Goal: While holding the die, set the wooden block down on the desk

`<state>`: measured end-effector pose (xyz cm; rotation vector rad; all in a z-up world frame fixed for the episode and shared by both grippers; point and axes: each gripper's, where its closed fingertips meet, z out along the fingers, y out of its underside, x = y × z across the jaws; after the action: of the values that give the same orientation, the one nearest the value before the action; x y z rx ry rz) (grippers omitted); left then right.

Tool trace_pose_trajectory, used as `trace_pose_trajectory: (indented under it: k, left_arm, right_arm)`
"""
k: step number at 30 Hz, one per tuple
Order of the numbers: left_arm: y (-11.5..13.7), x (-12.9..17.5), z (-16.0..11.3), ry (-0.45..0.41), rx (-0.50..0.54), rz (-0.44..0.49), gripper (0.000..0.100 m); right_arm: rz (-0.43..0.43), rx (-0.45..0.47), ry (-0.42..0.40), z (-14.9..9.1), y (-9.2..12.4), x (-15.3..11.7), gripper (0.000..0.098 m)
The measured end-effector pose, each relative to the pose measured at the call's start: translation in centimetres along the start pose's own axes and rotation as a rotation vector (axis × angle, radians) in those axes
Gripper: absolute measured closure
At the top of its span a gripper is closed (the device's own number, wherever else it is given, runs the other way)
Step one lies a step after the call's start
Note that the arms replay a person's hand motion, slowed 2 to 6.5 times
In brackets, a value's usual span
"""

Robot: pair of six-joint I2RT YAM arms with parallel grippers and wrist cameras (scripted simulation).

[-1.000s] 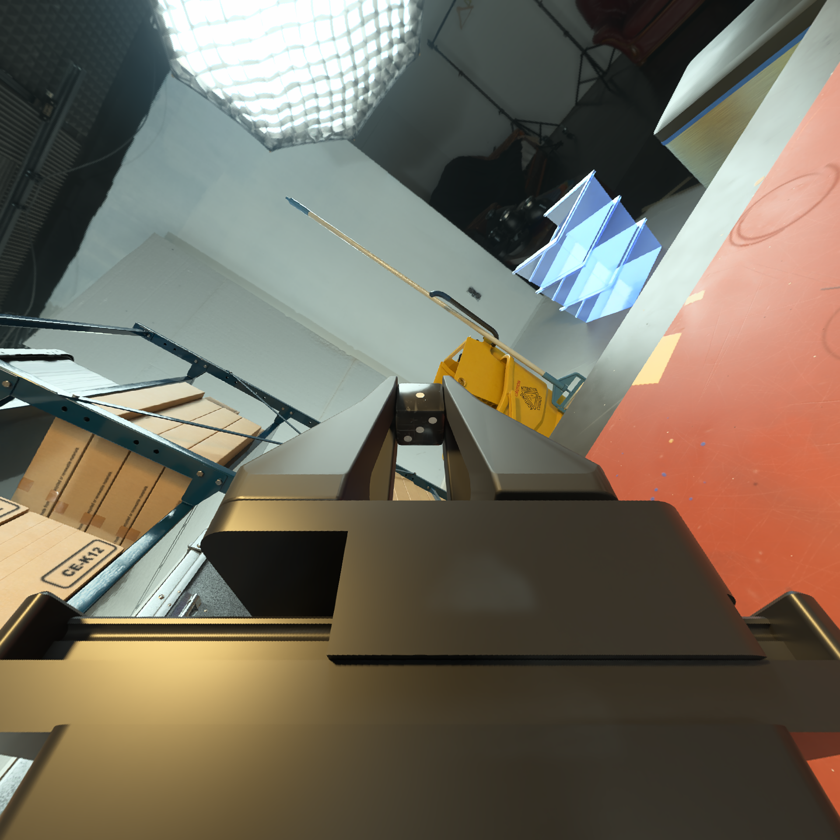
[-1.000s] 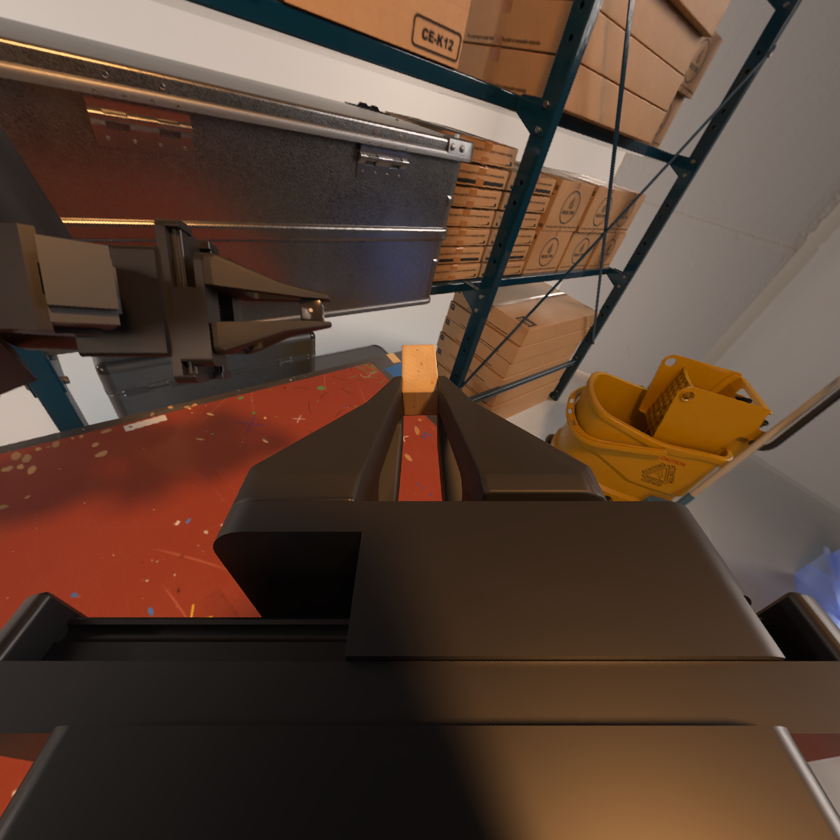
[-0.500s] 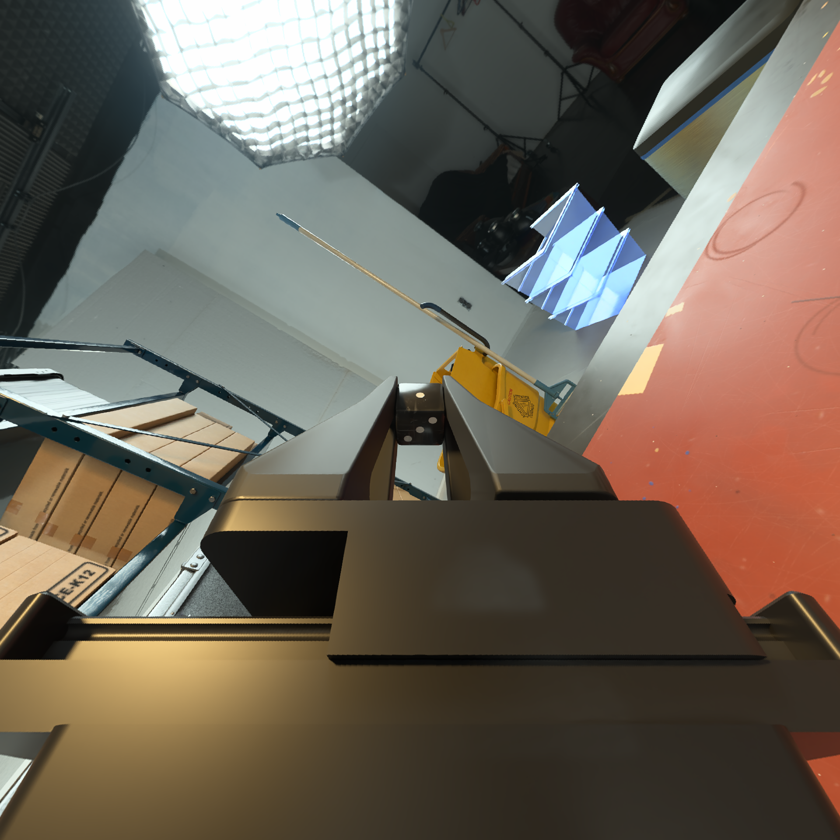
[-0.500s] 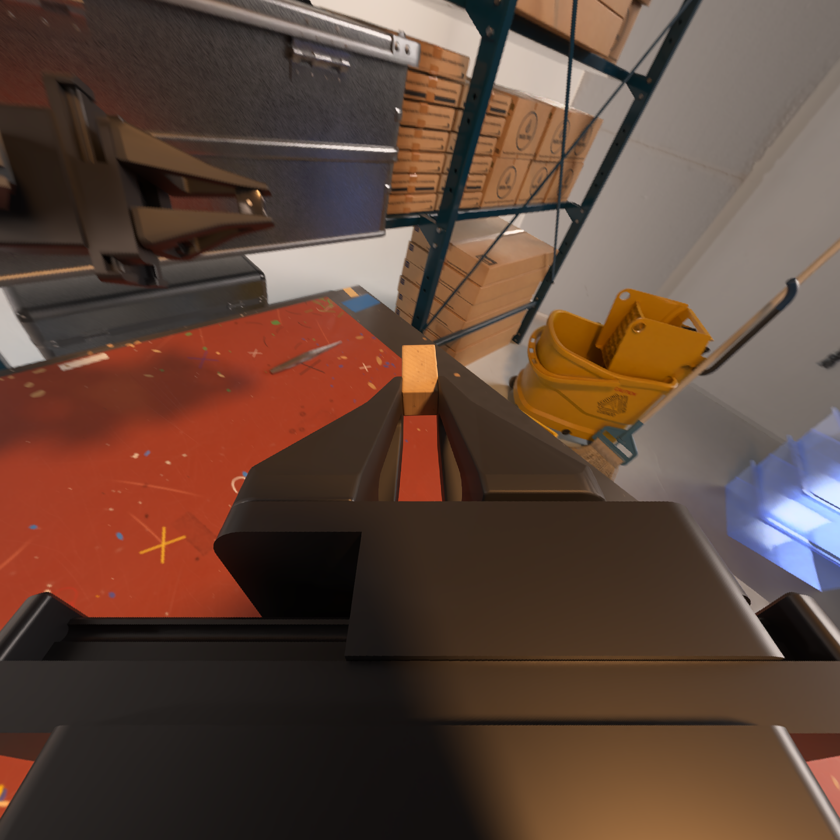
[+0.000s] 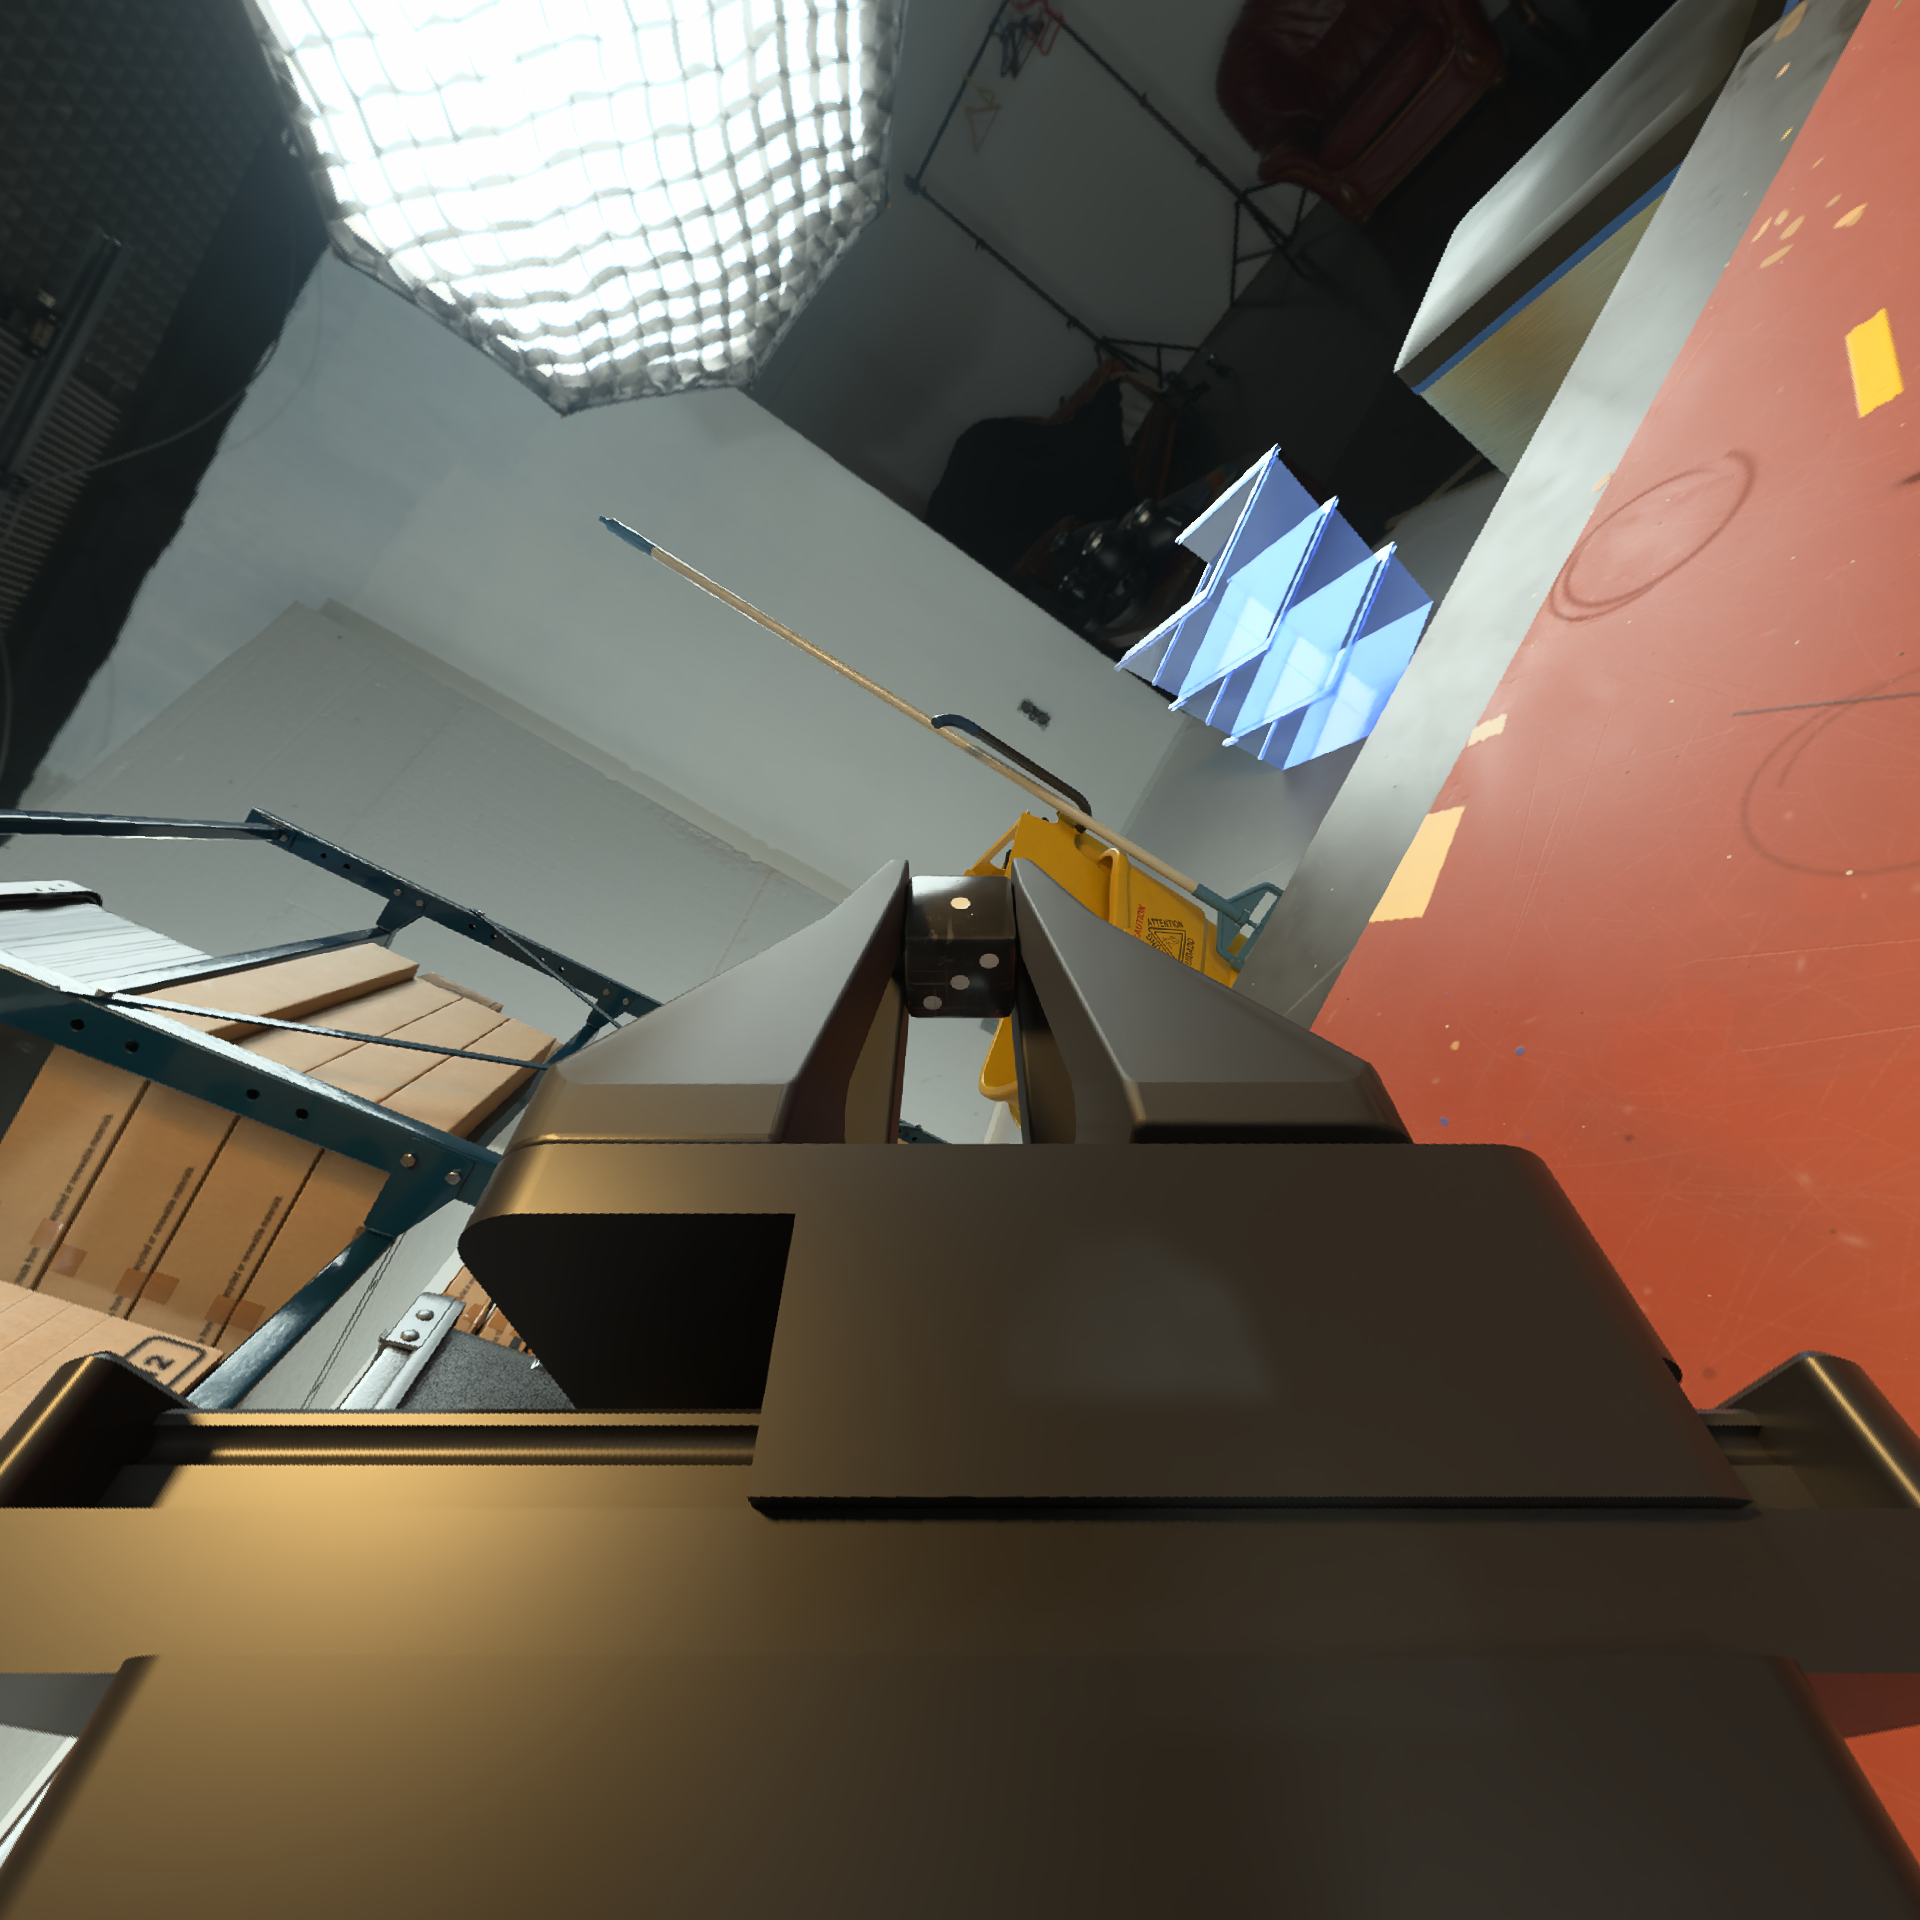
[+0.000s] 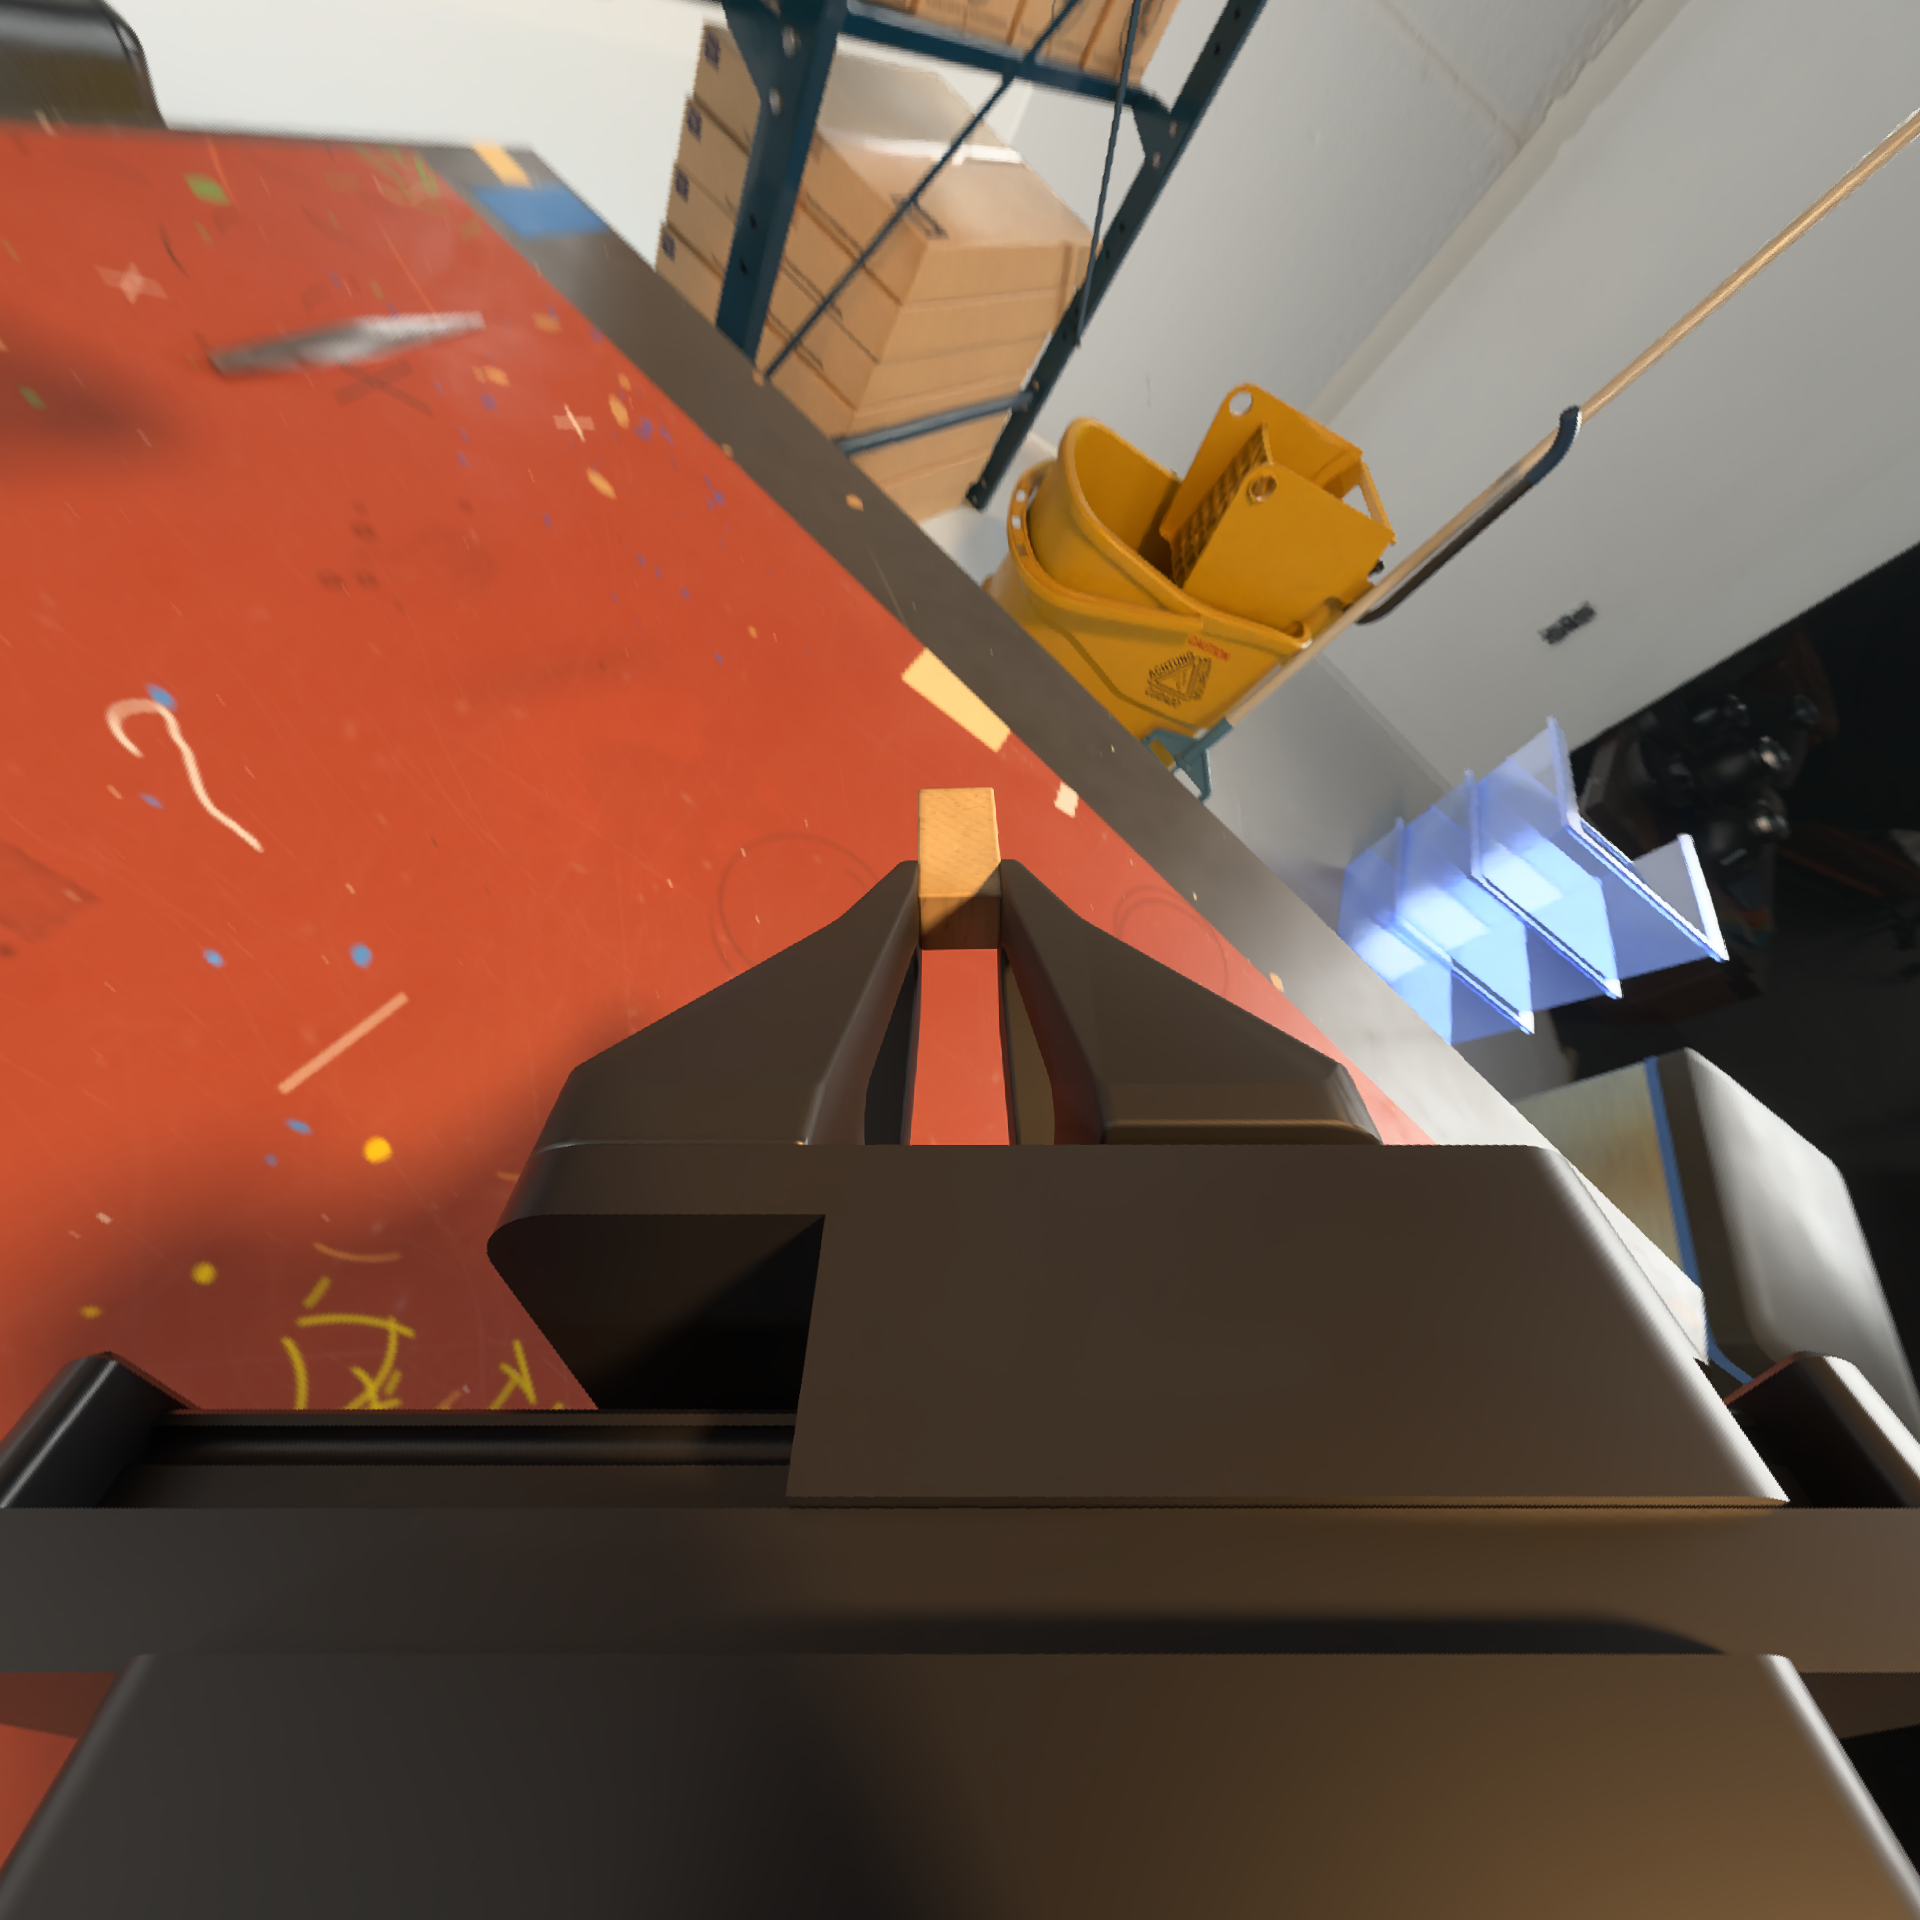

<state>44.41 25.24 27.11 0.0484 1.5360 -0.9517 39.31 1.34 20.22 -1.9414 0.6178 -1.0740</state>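
Wooden block [image 6: 958,868] clamped in our right gripper [image 6: 958,904] above the red desk [image 6: 436,665]; our left gripper [image 5: 958,940] grips the die [image 5: 958,951].

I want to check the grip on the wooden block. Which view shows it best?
The right wrist view: the wooden block sits clamped between the tips of the right gripper, its end sticking out over the red desk. The left wrist view shows none of it, only the left gripper holding the die.

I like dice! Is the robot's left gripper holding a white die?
No, the die pinched in the left gripper is black with white dots.
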Motion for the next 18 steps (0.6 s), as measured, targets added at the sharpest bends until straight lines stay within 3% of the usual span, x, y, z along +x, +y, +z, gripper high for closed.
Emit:
trace_pose_trajectory:
  k: [10, 18]
  left_arm:
    - [-0.4, 0.6, 0.2, 0.017, 0.008, 0.005, 0.084]
    - [-0.6, 1.1, 0.3, 0.032, 0.011, 0.011, 0.084]
  right_arm:
    - [-0.167, -0.170, 0.061, 1.1, 6.6, -1.4, 0.0855]
    - [-0.242, -0.240, 0.064, 1.7, 9.1, -2.1, 0.0856]
